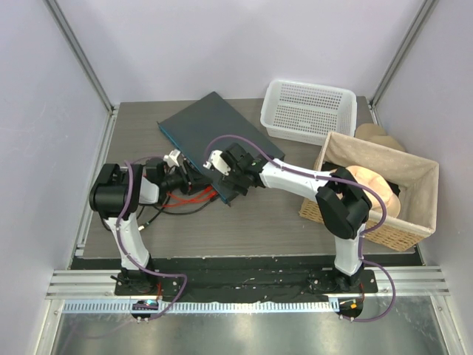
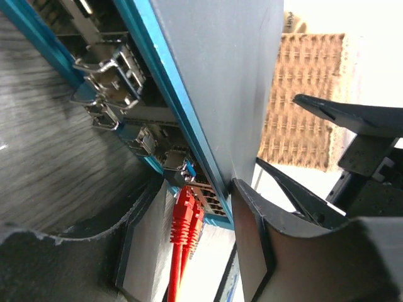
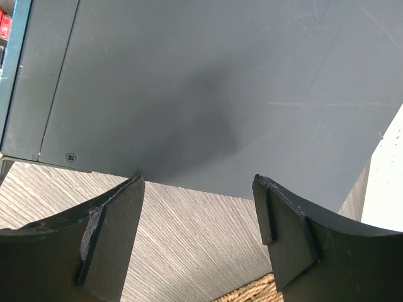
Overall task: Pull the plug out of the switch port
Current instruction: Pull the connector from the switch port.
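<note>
The switch (image 1: pixel 214 133) is a flat dark slate-grey box lying slantwise on the table, its bluish port edge (image 2: pixel 165 94) facing left. Two red plugs (image 2: pixel 186 214) sit side by side in ports near its near corner, and their red cables (image 1: pixel 191 198) trail onto the table. My left gripper (image 1: pixel 194 180) is open at that edge; in the left wrist view the gripper (image 2: pixel 198 189) has the plugs between its fingers, close to the left finger (image 2: pixel 143 245). My right gripper (image 1: pixel 223 167) is open and empty, its fingertips (image 3: pixel 131 189) at the switch's near side edge (image 3: pixel 208 88).
A white perforated basket (image 1: pixel 309 111) stands at the back right. A wicker basket (image 1: pixel 392 222) holding a peach-coloured soft thing (image 1: pixel 373 185) sits to the right, close to the right arm. A black cable (image 1: pixel 174 212) lies beside the red ones.
</note>
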